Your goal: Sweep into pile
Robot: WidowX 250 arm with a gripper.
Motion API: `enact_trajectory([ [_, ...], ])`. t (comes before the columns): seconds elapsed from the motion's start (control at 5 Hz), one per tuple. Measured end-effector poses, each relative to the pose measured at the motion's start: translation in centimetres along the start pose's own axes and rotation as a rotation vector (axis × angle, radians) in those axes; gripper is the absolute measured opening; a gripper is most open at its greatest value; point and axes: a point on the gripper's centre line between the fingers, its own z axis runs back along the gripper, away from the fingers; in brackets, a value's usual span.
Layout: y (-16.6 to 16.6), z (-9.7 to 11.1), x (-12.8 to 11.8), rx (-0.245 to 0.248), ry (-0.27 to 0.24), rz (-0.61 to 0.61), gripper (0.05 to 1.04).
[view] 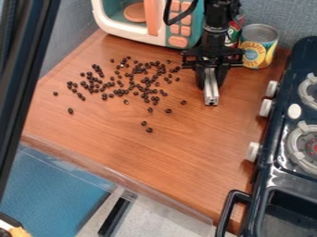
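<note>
The sweeping looked to be at an early stage, since the dark beans [147, 80] lay spread over the far left part of the bench [186, 152], in front of the toy microwave [99, 9], with no real heap among them. They were thickest in two loose patches, one toward the left and one toward the middle, with a thin scatter joining the two, and in most places the wood showed between them. Several strays sat apart: one out at the far left, one a little nearer the camera, a pair well below the main spread, and a couple more toward the right. The fingers [200, 77] stood just right of the beans, near the can [258, 46], a little apart and seemingly closed on a pale metal bar [211, 88] that pointed down at the wood and touched none of the beans. Nearly all the gathering was therefore left to do, as I judged it: the two patches needed pushing together, and the outliers wanted drawing in from the edges before the lot could pass for one pile.
</note>
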Motion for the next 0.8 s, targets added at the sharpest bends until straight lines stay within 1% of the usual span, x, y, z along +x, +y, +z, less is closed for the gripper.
enact_trajectory([
  [0.2,0.5,0.0,0.0,0.004,0.019,0.021,0.387],
  [0.4,1.7,0.8,1.2,0.002,0.013,0.072,0.387],
  [0.6,2.8,0.1,2.1,0.014,0.039,0.118,0.387],
  [0.8,3.4,0.0,2.4,0.010,0.049,0.139,0.387],
])
